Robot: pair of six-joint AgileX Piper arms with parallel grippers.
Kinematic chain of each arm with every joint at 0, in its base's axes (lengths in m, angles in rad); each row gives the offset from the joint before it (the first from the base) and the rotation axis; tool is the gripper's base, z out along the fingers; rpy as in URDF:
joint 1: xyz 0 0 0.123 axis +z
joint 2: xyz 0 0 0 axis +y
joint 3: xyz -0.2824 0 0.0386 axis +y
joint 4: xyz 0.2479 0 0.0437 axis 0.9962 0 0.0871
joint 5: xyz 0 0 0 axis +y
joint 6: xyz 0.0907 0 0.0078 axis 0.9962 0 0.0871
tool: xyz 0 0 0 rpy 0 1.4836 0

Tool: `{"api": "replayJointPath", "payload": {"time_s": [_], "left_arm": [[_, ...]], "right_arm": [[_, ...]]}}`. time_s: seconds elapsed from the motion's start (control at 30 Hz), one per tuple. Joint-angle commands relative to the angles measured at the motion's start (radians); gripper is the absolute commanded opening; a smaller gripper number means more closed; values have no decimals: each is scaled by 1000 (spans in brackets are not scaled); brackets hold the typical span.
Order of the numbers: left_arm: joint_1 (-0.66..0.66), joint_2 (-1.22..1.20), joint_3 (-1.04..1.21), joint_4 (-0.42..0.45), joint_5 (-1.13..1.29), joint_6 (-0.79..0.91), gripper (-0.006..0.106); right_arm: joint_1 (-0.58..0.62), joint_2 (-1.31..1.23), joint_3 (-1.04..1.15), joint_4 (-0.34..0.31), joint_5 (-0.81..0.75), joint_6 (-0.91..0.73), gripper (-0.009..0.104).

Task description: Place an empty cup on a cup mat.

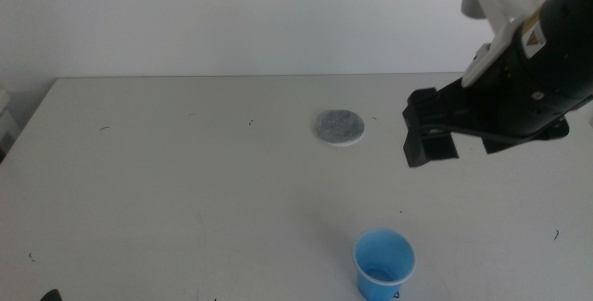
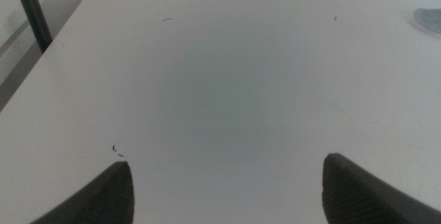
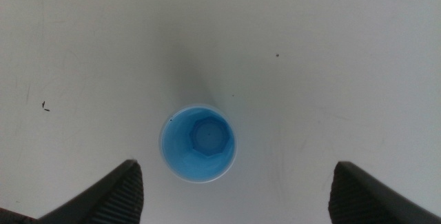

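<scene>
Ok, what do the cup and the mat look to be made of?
The cup looks like thin, smooth blue plastic: even colour, faint sheen, moulded base ring seen from the right wrist. The mat seems a flat disc with a matte, mottled grey top, possibly felt or stone, and a thin white rim. Its material is uncertain.

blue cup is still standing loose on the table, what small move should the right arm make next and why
Probably lower the right gripper straight down around the cup. The right wrist view looks down into the upright, empty cup between wide-open jaws, nothing gripped yet. The cup mat lies bare, farther back on the table. The left gripper waits, open.
</scene>
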Motion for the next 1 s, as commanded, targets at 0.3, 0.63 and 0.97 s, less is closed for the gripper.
{"api": "replayJointPath", "payload": {"time_s": [0.3, 0.63, 0.97], "left_arm": [[1, -4, -6, 0, -67, -11, 105], [1, -4, -6, 0, -67, -11, 105], [1, -4, -6, 0, -67, -11, 105]], "right_arm": [[32, 19, 226, -19, -101, 211, 85], [32, 147, 289, -34, -256, 279, 85], [32, 260, 290, -37, -280, 288, 77]]}}
